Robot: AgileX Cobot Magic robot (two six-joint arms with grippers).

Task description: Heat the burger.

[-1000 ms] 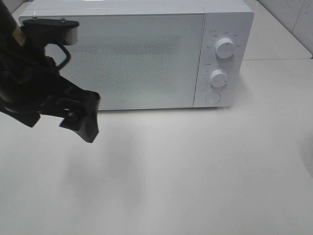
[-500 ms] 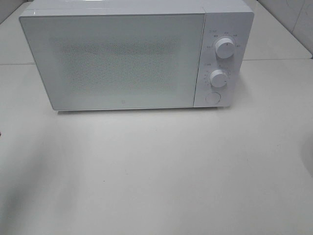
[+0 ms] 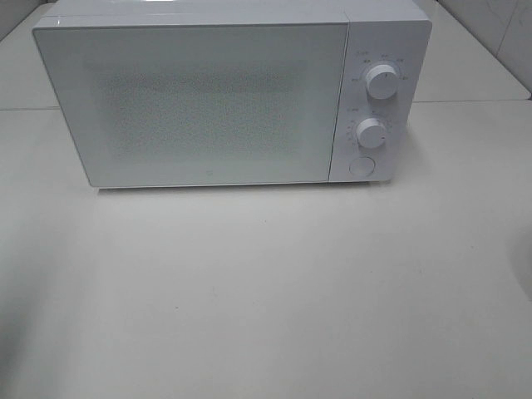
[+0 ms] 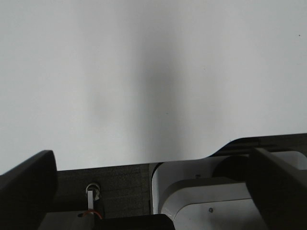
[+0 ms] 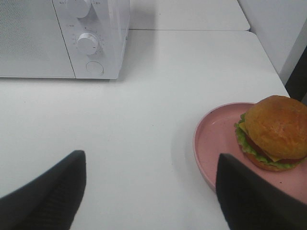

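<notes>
Burger [image 5: 274, 132] on pink plate [image 5: 213, 143] near table edge; both claws [image 4: 153, 191] [image 5: 151, 191] spread wide, empty.

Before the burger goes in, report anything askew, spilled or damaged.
Nothing stands out. The microwave sits square on the table with its door shut. The burger is stacked intact on the pink plate, set toward one side of it, with no spill on the table around it.
</notes>
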